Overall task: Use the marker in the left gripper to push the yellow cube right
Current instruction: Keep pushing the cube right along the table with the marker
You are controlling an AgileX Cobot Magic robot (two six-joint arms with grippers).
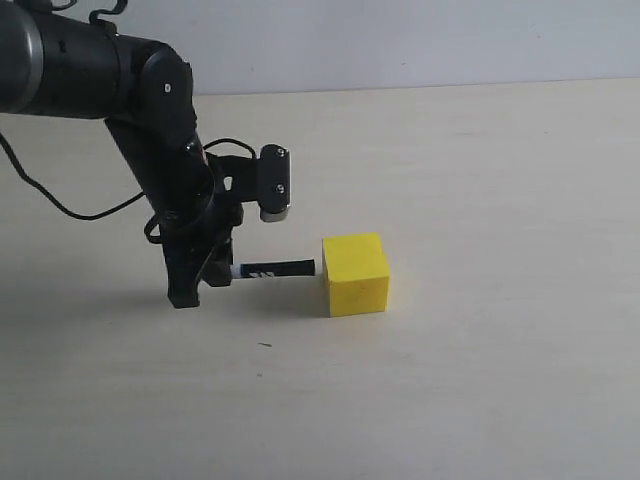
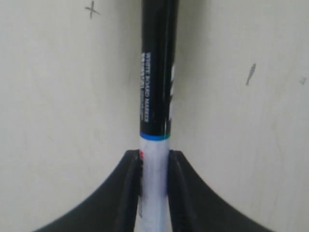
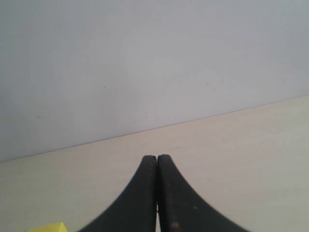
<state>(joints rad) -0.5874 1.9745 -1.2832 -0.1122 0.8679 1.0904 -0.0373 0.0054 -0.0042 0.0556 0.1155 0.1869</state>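
Observation:
The yellow cube (image 1: pixel 356 273) rests on the pale table, a little right of centre in the exterior view. My left gripper (image 1: pixel 212 272) is shut on the marker (image 1: pixel 272 270), which lies level and points right, its black tip touching or almost touching the cube's left face. In the left wrist view the marker (image 2: pixel 157 92) runs straight out from between the black fingers (image 2: pixel 129 188), white barrel clamped, black printed part beyond. My right gripper (image 3: pixel 157 159) is shut on nothing, and a corner of the yellow cube (image 3: pixel 48 227) shows at that view's edge.
The table (image 1: pixel 480 170) is a pale wood surface reaching back to a light grey wall (image 1: pixel 400 40). A small pen mark (image 2: pixel 91 8) and a dark speck (image 2: pixel 249 73) lie on the tabletop in the left wrist view. A black cable (image 1: pixel 60 205) loops off the left arm.

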